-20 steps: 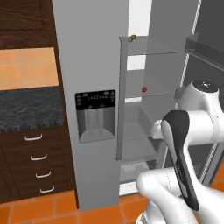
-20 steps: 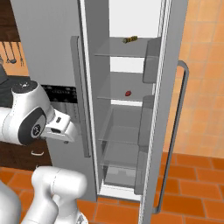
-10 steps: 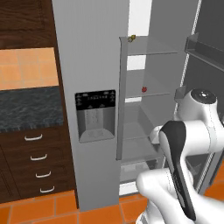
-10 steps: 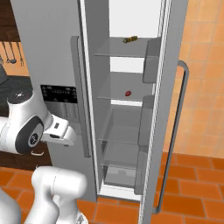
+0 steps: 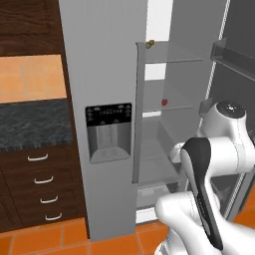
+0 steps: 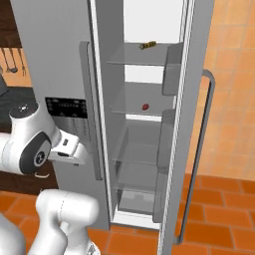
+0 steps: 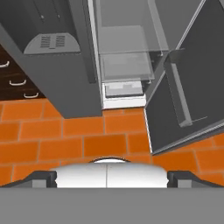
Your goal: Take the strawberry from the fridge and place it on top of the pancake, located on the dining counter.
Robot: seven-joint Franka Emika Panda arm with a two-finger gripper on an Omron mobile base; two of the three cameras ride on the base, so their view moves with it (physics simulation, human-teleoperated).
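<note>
Dark finger tips sit far apart at the two bottom corners of the hand view, so the jaws [image 7: 112,177] are spread wide with nothing between them. They point down at the orange tile floor [image 7: 65,140] in front of the fridge [image 5: 107,74], not yet at any shelf. From the right base view the hand hangs low and to the left of the opening, near the front of the closed left door and its dispenser [image 5: 108,132].

The right door [image 6: 191,99] of the fridge is swung open, and the clear shelves inside are exposed. On the middle shelf [image 6: 137,105] lies the strawberry [image 6: 145,106], a small red spot toward the right side; in the left base view the same fruit [image 5: 164,102] sits near the front edge of that shelf. One shelf higher is a small yellowish item [image 6: 148,45], well apart from the fruit.

My reading is that the fetch step is in hand, at its approach: the door is open, the fruit untouched, the arm not yet inside. The next move calls for raising the hand, turning it to face into the compartment, and reaching rightward and in, between the shelves, so the spread jaws straddle the tiny fruit before closing gently. Clearance under the upper shelf looks tight.
</note>
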